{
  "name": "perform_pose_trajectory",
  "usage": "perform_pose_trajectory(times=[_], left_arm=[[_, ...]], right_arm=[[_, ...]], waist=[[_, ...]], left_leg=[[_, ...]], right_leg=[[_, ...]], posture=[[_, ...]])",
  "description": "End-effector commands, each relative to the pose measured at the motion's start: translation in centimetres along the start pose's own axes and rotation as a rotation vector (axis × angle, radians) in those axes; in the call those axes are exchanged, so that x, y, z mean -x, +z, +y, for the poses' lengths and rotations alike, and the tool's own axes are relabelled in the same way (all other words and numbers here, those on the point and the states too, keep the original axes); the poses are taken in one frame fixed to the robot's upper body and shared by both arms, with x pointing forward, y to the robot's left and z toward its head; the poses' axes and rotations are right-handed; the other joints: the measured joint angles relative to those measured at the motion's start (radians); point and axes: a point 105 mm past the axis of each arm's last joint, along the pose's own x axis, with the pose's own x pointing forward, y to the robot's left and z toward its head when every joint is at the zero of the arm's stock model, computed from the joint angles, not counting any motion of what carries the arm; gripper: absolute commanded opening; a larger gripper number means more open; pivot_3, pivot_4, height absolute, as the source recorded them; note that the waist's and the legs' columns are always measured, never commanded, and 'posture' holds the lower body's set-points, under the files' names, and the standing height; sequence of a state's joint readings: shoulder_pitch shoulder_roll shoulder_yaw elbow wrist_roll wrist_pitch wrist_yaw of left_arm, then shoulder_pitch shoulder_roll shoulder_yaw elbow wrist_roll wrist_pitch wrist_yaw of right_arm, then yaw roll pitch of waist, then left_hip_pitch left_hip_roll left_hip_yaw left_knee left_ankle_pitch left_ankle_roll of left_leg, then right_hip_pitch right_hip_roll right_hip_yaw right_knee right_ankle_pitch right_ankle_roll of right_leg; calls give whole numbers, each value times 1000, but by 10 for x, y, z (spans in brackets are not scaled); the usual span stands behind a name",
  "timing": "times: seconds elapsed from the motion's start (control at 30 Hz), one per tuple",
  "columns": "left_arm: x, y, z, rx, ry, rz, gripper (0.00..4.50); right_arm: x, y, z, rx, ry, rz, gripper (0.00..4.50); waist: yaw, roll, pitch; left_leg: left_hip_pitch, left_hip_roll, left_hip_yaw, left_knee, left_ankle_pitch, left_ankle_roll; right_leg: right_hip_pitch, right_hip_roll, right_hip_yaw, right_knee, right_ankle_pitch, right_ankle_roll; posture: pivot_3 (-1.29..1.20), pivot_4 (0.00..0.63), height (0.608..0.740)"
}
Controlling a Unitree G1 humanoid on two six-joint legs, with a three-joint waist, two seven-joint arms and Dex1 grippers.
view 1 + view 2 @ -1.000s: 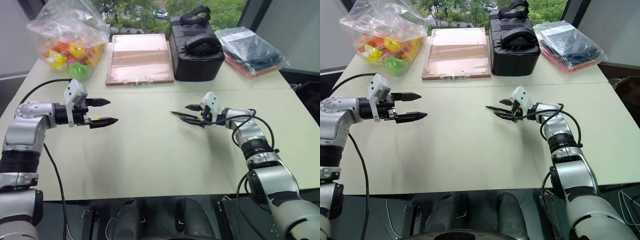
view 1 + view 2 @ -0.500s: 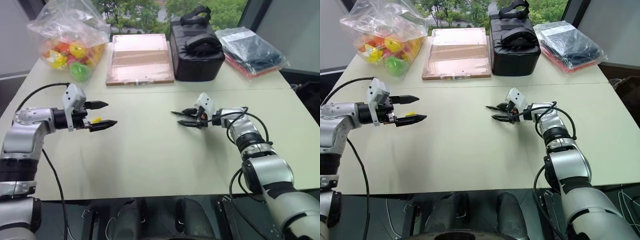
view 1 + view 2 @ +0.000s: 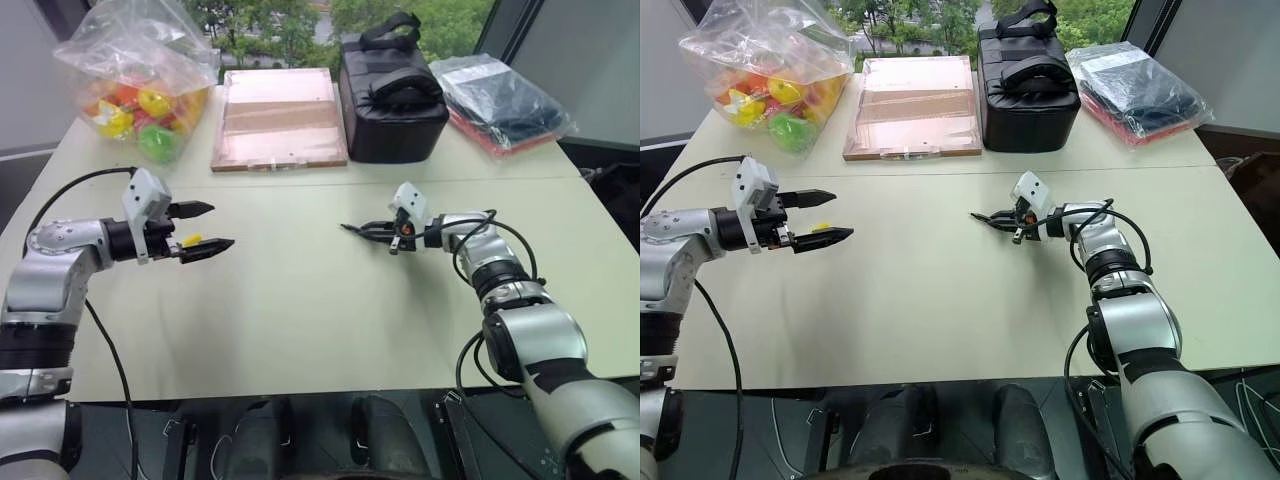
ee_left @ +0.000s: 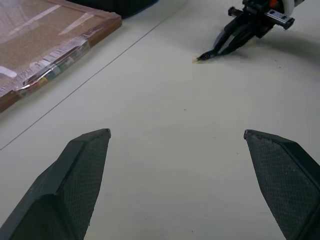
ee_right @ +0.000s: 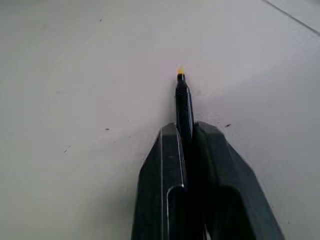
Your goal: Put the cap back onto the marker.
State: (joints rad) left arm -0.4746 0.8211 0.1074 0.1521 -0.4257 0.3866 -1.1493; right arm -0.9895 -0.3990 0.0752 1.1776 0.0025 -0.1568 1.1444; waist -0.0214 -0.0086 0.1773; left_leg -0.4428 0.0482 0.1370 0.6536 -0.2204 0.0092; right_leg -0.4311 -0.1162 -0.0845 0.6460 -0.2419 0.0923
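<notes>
Marker pinched at centre right, cap by the spread left fingers.
The right gripper (image 3: 372, 231) clamps the marker (image 5: 183, 102), barrel mostly hidden, tip pointing frame-left; the cap (image 3: 192, 240) sits half-hidden between the wide-open left gripper (image 3: 208, 227) fingers.

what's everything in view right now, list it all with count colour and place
table: 1, pale green, under everything
toy bag: 1, clear with coloured toys, far left
flat box: 1, brown, far middle
case: 1, black, beside the box
packet: 1, clear with dark contents, far right
marker: 1, black with yellow tip, in right gripper
cap: 1, yellow, at left gripper's lower finger
left gripper: open
right gripper: shut on marker
</notes>
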Motion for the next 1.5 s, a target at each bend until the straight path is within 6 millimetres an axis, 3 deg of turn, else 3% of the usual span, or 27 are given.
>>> perform_pose_trajectory(times=[0.03,0.2,0.57,0.77,0.93,1.07,1.23,1.5], left_arm=[[4,11,1,-31,18,-41,4500],[9,8,6,-21,51,-40,4500],[38,-4,25,-7,183,-13,4500],[66,-20,38,-19,281,63,4500],[92,-39,45,-36,356,149,4500],[104,-56,45,-40,385,197,4500],[100,-67,44,-10,398,178,4500],[59,-74,52,19,338,133,4500]], right_arm=[[-1,1,0,6,4,0,63],[-1,15,-5,41,-25,-35,63],[13,93,-8,283,22,-165,63],[16,118,20,400,143,-176,63],[18,122,50,463,240,-143,63],[17,118,62,486,267,-119,63],[16,116,64,471,262,-120,63],[13,115,64,445,253,-127,63]], waist=[[0,0,0],[-1,0,0],[-2,1,1],[0,1,1],[2,1,0],[3,1,0],[6,1,0],[7,0,0]], left_leg=[[0,0,0,0,0,0],[0,0,0,0,0,0],[0,0,0,0,0,0],[-1,1,0,0,0,0],[-1,1,-1,-1,0,0],[-1,1,-1,-1,-1,0],[-1,1,-1,-1,-3,5],[-1,0,1,0,-3,4]], right_leg=[[0,0,0,0,0,0],[0,0,0,0,0,0],[-1,0,0,0,0,0],[-1,0,0,0,0,0],[-2,-1,0,0,0,0],[-2,-1,0,0,0,0],[-3,-1,0,0,0,0],[-2,-1,-1,1,0,0]], posture=[[0,150,740],[0,150,740],[0,150,740],[0,150,740],[0,150,740],[0,150,740],[0,150,740],[0,150,740]])
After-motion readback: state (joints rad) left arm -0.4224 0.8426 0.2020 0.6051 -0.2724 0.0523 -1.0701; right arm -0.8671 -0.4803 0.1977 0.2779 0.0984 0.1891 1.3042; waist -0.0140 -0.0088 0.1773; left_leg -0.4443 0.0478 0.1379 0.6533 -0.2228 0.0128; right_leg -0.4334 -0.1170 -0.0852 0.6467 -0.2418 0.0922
